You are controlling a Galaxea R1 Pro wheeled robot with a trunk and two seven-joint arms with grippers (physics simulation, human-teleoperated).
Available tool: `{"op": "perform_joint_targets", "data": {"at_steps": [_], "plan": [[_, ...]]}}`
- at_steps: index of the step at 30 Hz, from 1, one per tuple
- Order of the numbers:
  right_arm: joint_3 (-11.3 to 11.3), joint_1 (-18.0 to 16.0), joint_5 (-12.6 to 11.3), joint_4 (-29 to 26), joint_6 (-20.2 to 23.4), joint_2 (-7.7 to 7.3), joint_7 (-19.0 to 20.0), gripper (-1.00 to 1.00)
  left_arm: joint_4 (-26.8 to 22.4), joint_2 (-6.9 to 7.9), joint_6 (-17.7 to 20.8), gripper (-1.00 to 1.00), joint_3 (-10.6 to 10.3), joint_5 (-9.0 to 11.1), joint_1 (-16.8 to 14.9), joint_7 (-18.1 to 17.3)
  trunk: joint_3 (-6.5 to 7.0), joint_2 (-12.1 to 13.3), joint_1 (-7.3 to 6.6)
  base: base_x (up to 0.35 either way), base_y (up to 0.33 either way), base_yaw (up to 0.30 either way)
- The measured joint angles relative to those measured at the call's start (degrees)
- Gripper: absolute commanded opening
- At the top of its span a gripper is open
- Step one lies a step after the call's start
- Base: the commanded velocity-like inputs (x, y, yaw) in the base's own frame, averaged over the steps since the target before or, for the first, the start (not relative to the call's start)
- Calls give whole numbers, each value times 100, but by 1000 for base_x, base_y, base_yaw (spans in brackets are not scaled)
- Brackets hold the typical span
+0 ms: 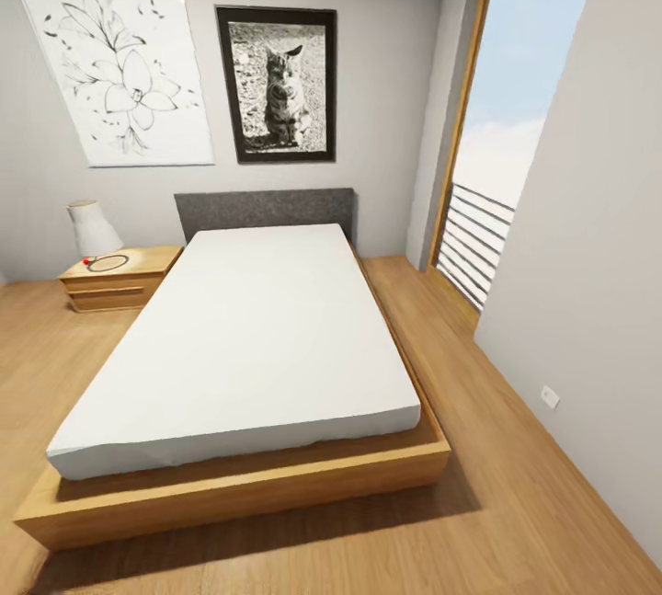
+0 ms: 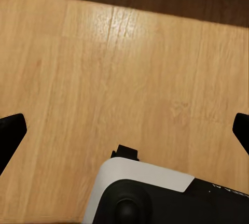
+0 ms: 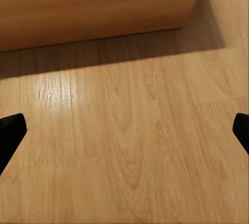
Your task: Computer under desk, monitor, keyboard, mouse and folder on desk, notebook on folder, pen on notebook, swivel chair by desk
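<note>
From the head camera I'm looking at a bed (image 1: 241, 337) with a white mattress on a low oak frame and a grey headboard (image 1: 265, 211) against the far wall. Beside the head of the bed stands a small wooden nightstand (image 1: 119, 279) carrying a white lamp (image 1: 91, 227) and a dark ring-shaped item I can't identify. Above the headboard hang a framed cat photo (image 1: 277, 84) and, beside it, a flower line drawing (image 1: 112, 63). On the other side of the bed a tall window (image 1: 506, 117) with a slatted railing opens onto sky. My left gripper (image 2: 124, 130) is spread wide, fingertips at the frame's edges, holding nothing, over bare wood floor (image 2: 104, 79) with part of the robot's own body below it. My right gripper (image 3: 124, 130) is equally wide open and empty, over floor just beside the bed's wooden frame. The desk and the other task items aren't before me here.
</note>
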Motion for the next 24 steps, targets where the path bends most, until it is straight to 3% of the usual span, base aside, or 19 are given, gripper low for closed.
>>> {"op": "perform_joint_targets", "data": {"at_steps": [16, 24], "plan": [[-6, 1, -7, -14, -36, -1, -1, 100, -1, 0, -1, 100, 4, 2, 0, 0, -55, 0, 0, 0, 0, 264], [-10, 0, -5, -13, -307, -3, 5, 100, -2, 0, -1, 100, 12, 3, 0, 3, -84, 0, 0, 0, 0, 264]]}}
